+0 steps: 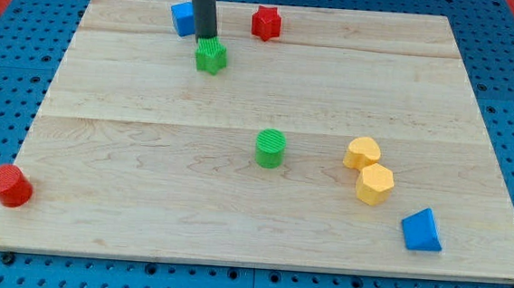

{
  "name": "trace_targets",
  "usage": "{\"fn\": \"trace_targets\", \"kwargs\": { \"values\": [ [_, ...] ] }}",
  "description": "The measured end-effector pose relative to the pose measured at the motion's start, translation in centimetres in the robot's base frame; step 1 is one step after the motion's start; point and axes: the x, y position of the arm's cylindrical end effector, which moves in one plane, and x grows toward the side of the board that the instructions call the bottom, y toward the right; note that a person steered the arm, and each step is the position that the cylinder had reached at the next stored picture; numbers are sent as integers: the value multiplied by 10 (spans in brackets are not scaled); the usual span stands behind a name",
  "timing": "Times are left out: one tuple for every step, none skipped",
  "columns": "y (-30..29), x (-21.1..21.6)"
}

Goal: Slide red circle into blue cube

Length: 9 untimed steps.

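Pale wooden counter (262, 208) fills most of the view, lying on a blue pegboard. My tip (206, 39), the only tool here, has no jaws to open or close, so its state is simply a bare rod standing upright near the view's top. It comes down just at the top of a green star-like block (211, 56), apparently touching it. Just to the view's left of the rod, partly hidden behind it, sits the blue cube (183, 17). A red star (265, 22) lies to the view's right of the rod, a little apart.

What matters for the coming move is that the red circle (8, 186) lies far off, at the view's bottom left corner near the counter's edge, well apart from my tip and from the blue cube. I judge the tip must stay on the green block's upper side, so a push would send it down the view, away from the cube. Little room shows between the red circle and the edge.

Farther out are a green cylinder (270, 149), two yellow blocks (368, 170) touching, and a blue wedge (421, 231).
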Motion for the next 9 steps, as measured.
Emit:
{"fn": "trace_targets", "kwargs": {
  "values": [
    [42,52],
    [69,112],
    [39,95],
    [38,58],
    [-49,106],
    [-12,250],
    [-36,314],
    [-84,314],
    [-211,306]
  ]
}}
